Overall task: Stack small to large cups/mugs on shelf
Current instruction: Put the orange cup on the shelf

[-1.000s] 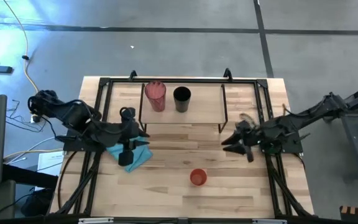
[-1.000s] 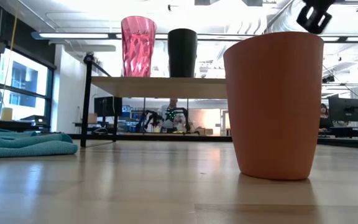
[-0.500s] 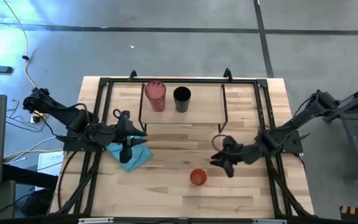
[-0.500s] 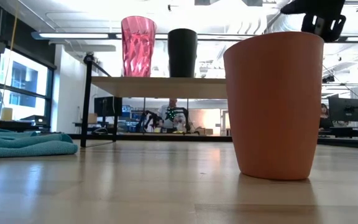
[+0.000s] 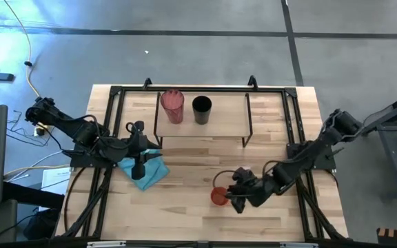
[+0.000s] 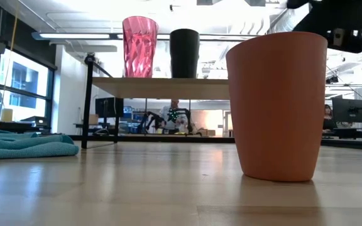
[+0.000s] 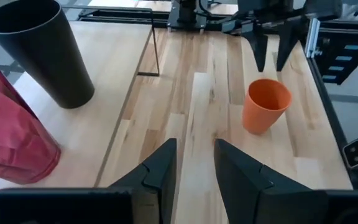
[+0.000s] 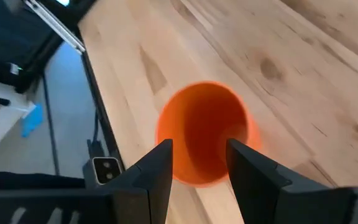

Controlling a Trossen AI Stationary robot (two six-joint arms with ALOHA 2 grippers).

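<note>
Here the short red-orange cup [image 5: 218,197] stands upright and alone on the bare wood near the front edge of the surface [image 5: 185,220], a little toward the right side. The right tool [image 5: 231,195] hangs just above and beside it, fingers [image 8: 157,171] apart and pointing down at the cup's open mouth; the right wrist view suggests one finger may land inside the rim and the other outside, though I cannot tell whether anything touches yet. The cup looks light and narrow at the foot, so a finger coming down on the rim instead of past it could tip it or skid it toward the front edge. A pinch on only one wall could also let it swing or slip during the lift.

Back on the shelf [image 5: 226,110], along the rear edge of the surface, the tall pink-red tumbler [image 5: 172,106] and the black cup [image 5: 201,109] stand just beside each other. Carrying the small cup in too low might catch the shelf's frame, and setting it down carelessly could knock the black cup.

The left tool [image 5: 140,165] waits, fingers parted, over the teal cloth [image 5: 145,172] near the left edge, well clear of all this
</note>
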